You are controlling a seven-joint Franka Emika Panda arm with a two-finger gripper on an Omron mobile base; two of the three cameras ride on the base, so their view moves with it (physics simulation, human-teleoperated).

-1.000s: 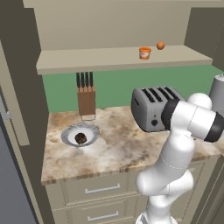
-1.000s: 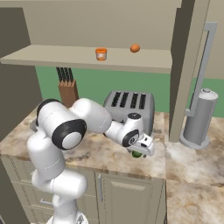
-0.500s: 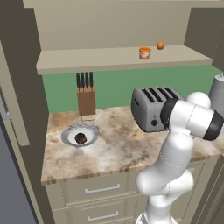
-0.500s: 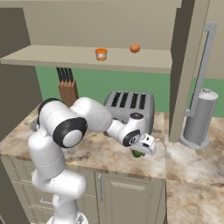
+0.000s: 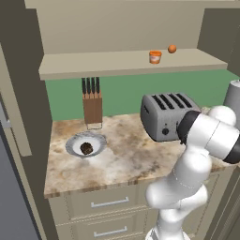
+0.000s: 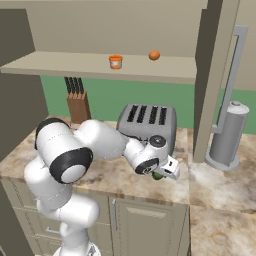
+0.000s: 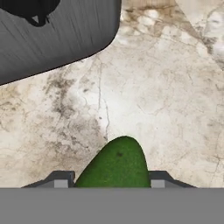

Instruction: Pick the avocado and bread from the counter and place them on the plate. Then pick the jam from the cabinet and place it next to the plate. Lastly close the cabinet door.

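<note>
Beside the toaster [image 6: 148, 121], low over the bench [image 6: 125, 175], we log our tool [image 7: 109, 183] clamped on the avocado [image 7: 114, 165]. Well left of the toaster: plate [image 5: 75, 143] holding bread [image 5: 86, 148]. Above the toaster: jam [image 5: 155, 56] on the cabinet [image 5: 117, 63] shelf.

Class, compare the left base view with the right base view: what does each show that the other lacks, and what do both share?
Left base view alone: the plate with the bread on it. Right base view alone: the gripper shut on the avocado, low in front of the toaster. Both: toaster, knife block, the jam and a small orange ball on the cabinet shelf, the counter.
</note>
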